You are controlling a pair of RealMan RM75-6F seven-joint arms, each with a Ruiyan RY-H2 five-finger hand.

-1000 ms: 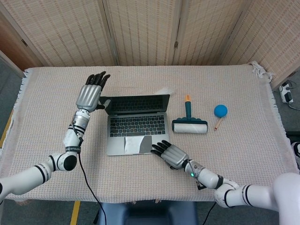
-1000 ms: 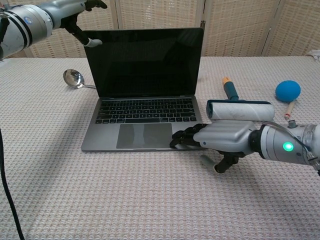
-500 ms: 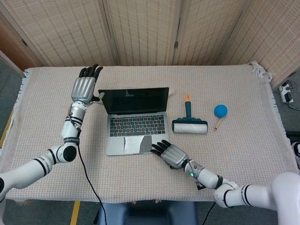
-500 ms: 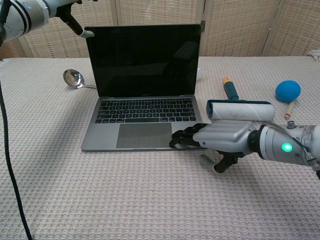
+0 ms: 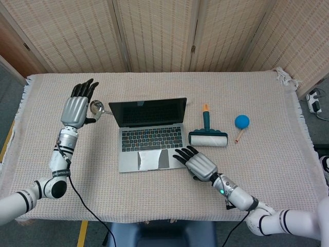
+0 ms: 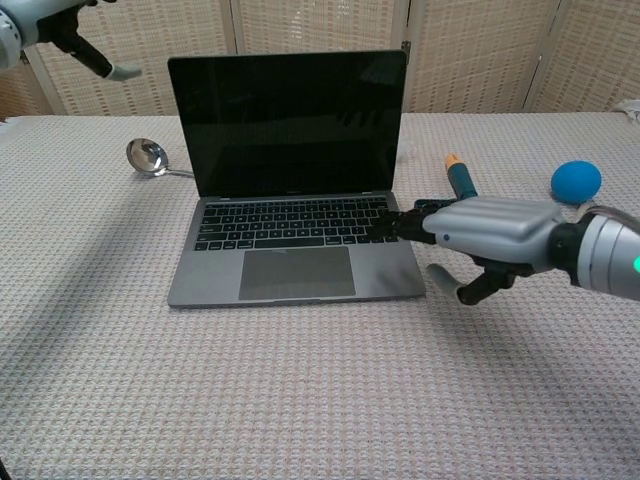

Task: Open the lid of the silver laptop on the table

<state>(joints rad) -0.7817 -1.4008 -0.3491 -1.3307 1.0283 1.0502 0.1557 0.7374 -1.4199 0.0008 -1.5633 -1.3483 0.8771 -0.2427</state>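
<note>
Both hands are hanging open, holding nothing: left hand (image 5: 75, 109) raised beside the spoon (image 5: 97, 107), right hand (image 5: 199, 164) hovering at the open laptop's (image 5: 148, 134) front right corner, mid-table.

Items on the table, counted by kind:

One silver laptop (image 5: 149, 134), lid raised, standing left of centre.

One metal ladle (image 6: 149, 157), lying at the far left, beside the laptop's left edge.

One lint roller (image 5: 207, 136) with a teal handle, lying right of the laptop.

One blue ball-headed stick (image 5: 241, 123), furthest right, well apart from the roller.

One woven cloth (image 5: 267, 170) covering the table.

Robot hands, two in all: one left hand (image 5: 76, 109) at the far left, one right hand (image 5: 199, 164) at the laptop's near right corner.

One folding screen (image 5: 154, 31) standing behind the table.
</note>
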